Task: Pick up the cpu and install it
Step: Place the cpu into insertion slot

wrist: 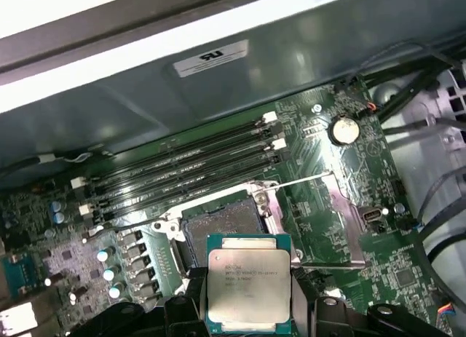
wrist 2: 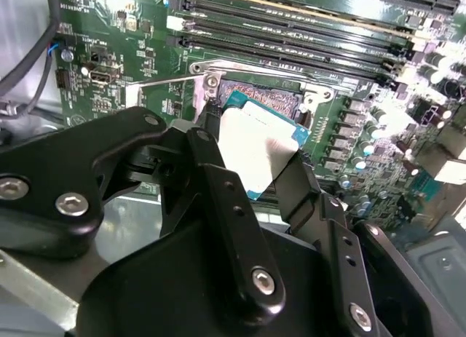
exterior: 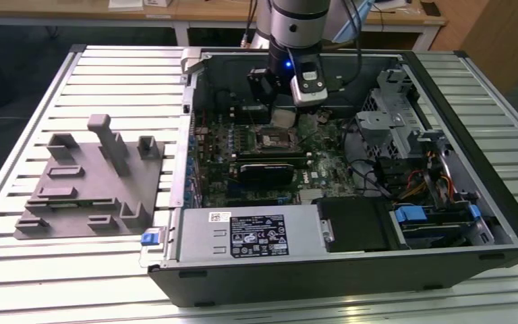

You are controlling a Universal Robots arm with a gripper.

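Observed from the wrist and from above the table.

1. The gripper (wrist 2: 255,162) was stopped wide on the cpu (wrist 2: 251,144), 1 black finger (wrist 2: 211,144) on each of 2 opposite edges. In the first wrist view the cpu (wrist: 249,286) sat level between the fingers (wrist: 191,300), silvery top facing up, green border showing around it.

2. The cpu hung clear above the motherboard (wrist: 328,184), not seated. Just beyond the fingertips lay the socket (wrist: 222,220), open, its dark bed bare. In the second wrist view the held chip overlapped part of the socket (wrist 2: 266,100).

3. Beside the socket, the metal retaining plate (wrist: 338,220) was swung back flat on the board, and a thin lever (wrist: 306,180) crossed above it.

4. Past the socket ran 4 long memory slots (wrist: 182,162), side by side. A round coin battery (wrist: 344,129) sat near their far end.

5. In the exterior view the arm (exterior: 297,27) reached down into the open computer case (exterior: 358,266), with the gripper (exterior: 283,111) low over the board. A power supply (exterior: 250,233) lay well apart from it along the case's near wall.

6. Farthest out, on the exterior view's left, a grey fixture (exterior: 88,182) stood on the slatted table (exterior: 25,283), outside the case.
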